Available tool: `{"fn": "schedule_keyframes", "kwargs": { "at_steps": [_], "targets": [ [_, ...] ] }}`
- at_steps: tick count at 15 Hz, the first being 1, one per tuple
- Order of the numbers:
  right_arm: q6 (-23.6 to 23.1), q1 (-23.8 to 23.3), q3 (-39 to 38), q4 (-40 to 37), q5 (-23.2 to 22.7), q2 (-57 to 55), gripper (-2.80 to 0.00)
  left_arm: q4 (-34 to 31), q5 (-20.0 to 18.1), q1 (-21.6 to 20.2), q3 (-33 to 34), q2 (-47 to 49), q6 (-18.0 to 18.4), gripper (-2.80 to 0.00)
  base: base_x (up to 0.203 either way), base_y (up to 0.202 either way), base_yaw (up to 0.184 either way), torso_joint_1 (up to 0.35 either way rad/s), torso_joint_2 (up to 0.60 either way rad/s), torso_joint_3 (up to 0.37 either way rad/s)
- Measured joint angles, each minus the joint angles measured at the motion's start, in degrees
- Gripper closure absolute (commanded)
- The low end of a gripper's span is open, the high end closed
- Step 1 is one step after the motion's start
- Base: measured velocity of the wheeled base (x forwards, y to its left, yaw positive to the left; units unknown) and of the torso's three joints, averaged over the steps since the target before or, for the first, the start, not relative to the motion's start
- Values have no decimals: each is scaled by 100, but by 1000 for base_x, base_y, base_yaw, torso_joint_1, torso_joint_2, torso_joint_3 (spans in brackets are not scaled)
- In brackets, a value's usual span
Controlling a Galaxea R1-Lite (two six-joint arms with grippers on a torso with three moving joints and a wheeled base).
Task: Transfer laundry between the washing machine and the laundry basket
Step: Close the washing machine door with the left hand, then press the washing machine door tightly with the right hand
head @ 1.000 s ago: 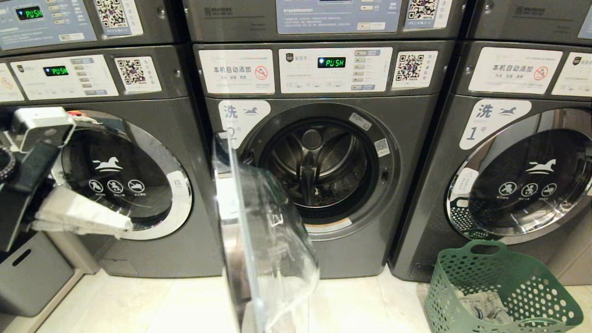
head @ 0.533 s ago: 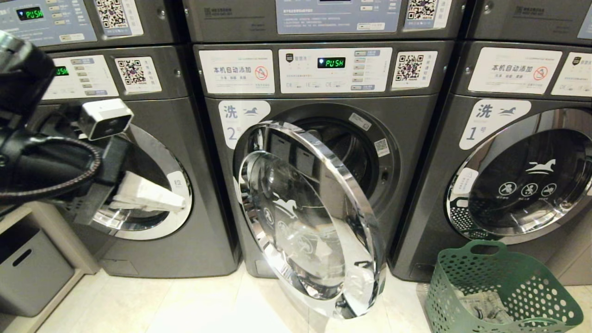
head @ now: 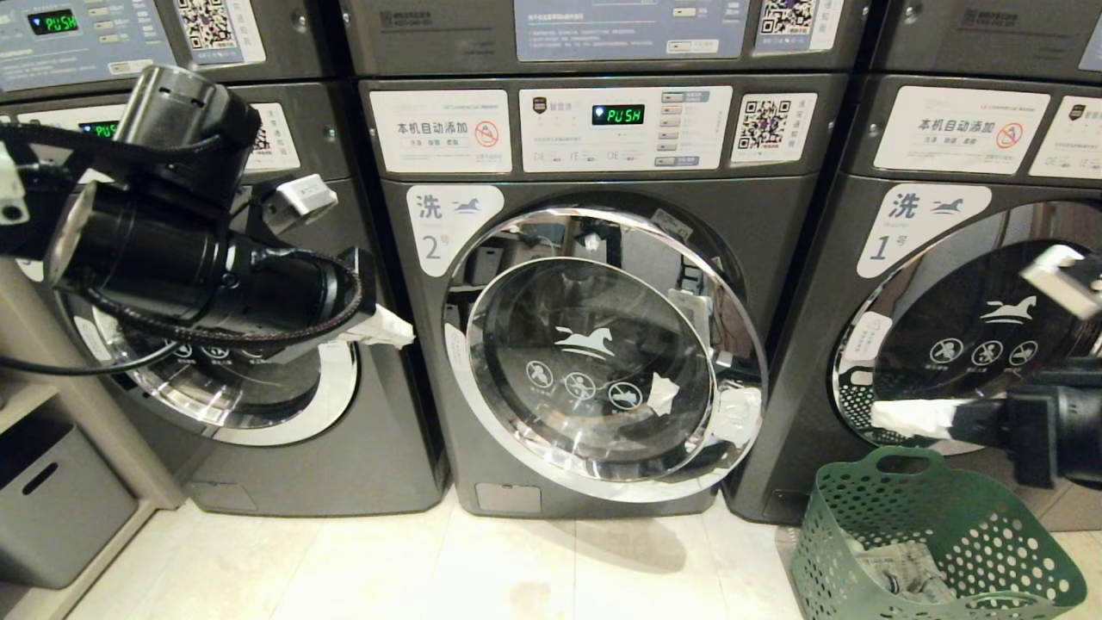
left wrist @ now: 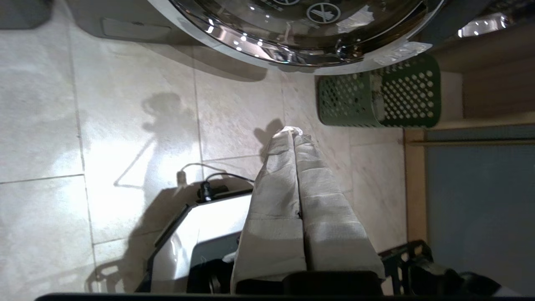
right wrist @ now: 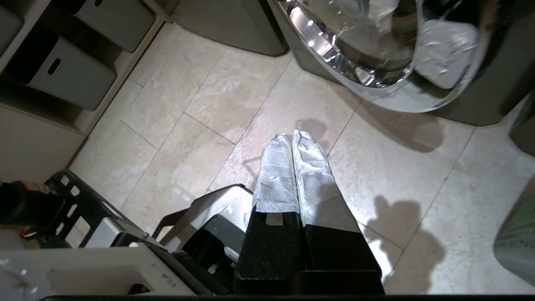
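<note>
The washing machine marked 2 stands in the middle. Its chrome-rimmed glass door is swung almost closed and stands slightly off the front on its right side. The green laundry basket sits on the floor at the lower right, with pale grey laundry at its bottom. My left gripper hangs left of the door, shut and empty; the left wrist view shows its taped fingers pressed together. My right gripper is level just above the basket's rim, shut and empty, fingertips together.
Alike machines stand on the left and on the right, the right one marked 1. A grey solid-sided bin sits in a shelf at the lower left. Pale tiled floor lies before the machines.
The door of machine 2 has swung from wide open to almost closed. My left arm rose and moved right toward the door. My right arm came into view above the basket.
</note>
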State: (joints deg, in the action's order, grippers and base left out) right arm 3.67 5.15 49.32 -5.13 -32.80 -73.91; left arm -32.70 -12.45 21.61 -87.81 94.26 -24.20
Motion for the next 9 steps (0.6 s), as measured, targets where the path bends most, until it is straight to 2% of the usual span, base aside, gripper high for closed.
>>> {"fn": "schedule_keyframes", "kwargs": {
  "at_steps": [2, 5, 7, 9],
  "targets": [
    [106, 97, 511, 366, 44, -1263, 0, 20, 637, 214, -110, -201, -39, 0, 0, 0, 0, 0, 0, 0],
    [87, 193, 1006, 1236, 581, -2937, 0, -34, 1026, 278, -747, -450, -39, 0, 0, 0, 0, 0, 0, 0],
    [-139, 233, 1169, 1766, 936, -3853, 0, -42, 1322, 288, -1124, -525, -32, 0, 0, 0, 0, 0, 0, 0],
    [-406, 255, 1315, 2112, 1202, -4566, 0, -37, 1456, 277, -1236, -564, -33, 0, 0, 0, 0, 0, 0, 0]
  ]
}}
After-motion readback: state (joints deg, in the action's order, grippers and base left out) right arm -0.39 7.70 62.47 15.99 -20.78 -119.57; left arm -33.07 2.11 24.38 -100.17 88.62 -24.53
